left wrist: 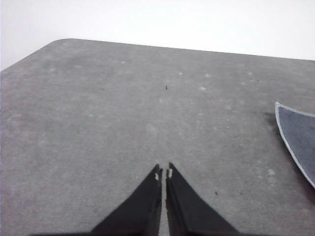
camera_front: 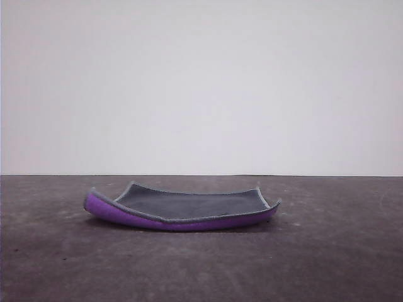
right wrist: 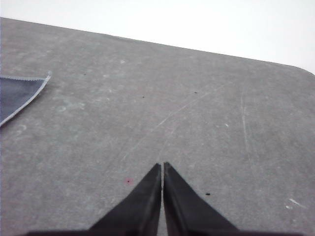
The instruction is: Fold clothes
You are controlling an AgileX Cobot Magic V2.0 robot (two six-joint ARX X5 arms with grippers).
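Note:
The clothes are one small thick cloth lying on the dark table, dark grey side up, with its purple underside showing along the curled near edge. Its light grey stitched border runs all around. In the left wrist view a grey corner of the clothes lies off to one side of my left gripper, which is shut with nothing in it, well apart from the fabric. In the right wrist view another grey corner of the clothes sits far from my right gripper, also shut and empty.
The grey table stretches wide around the cloth, with a plain white wall behind. A rounded table corner appears in the left wrist view and another rounded table corner in the right wrist view.

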